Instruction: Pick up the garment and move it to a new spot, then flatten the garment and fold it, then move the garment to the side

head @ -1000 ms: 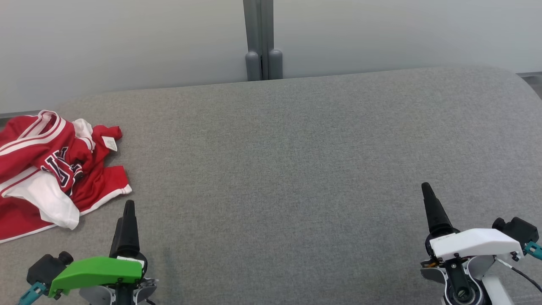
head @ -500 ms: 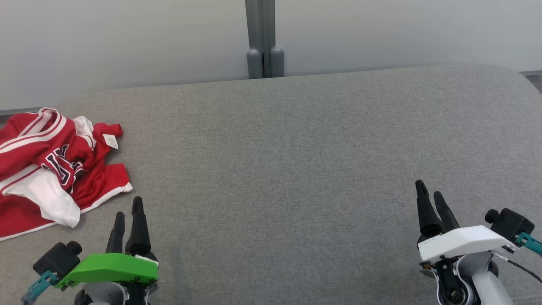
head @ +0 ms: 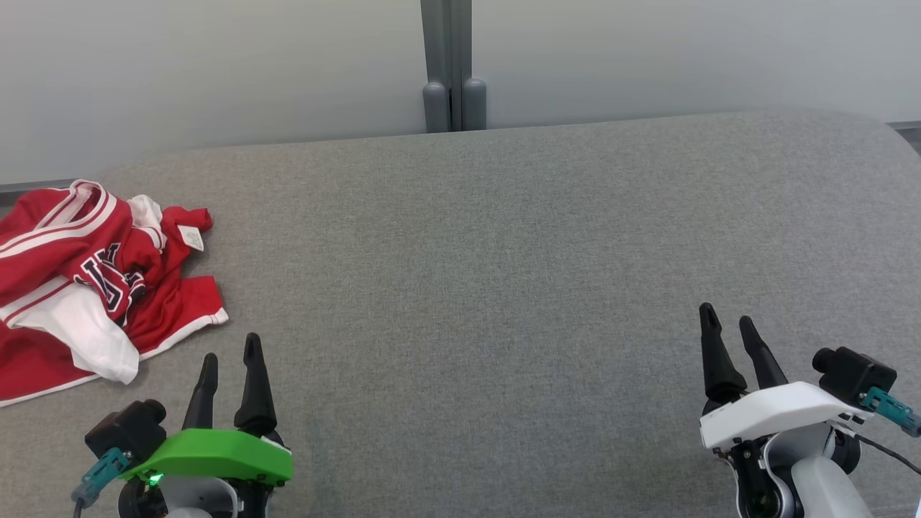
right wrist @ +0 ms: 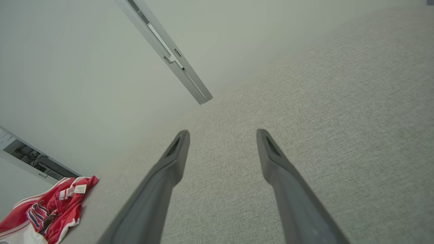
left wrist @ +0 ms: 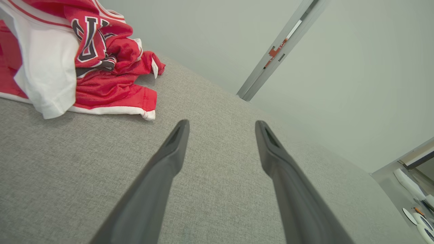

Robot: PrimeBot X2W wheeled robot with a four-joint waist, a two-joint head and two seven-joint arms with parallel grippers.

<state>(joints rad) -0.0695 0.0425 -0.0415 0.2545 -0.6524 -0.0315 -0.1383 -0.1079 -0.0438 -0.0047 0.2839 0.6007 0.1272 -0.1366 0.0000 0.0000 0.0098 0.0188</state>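
A grey woven surface (head: pixel 460 288) meets a pale wall (head: pixel 216 72) with a grey post (head: pixel 447 65); a crumpled red-and-white jersey (head: pixel 93 280) lies at its left. Both empty, the left gripper (head: pixel 230 347) and right gripper (head: pixel 727 314) spread wide.

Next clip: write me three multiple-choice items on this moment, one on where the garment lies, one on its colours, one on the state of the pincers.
1. Where on the grey surface does the garment lie?
A. far left
B. centre
C. far right

2. What are the garment's main colours?
A. blue and yellow
B. red and white
C. green and black

3. How are the left pincer and the right pincer?
A. both shut on cloth
B. one lifting the garment
C. both open, holding nothing

Answers:
1 A: the head view shows it crumpled at the left edge.
2 B: red cloth with white trim.
3 C: each wrist view shows spread fingers over bare fabric.
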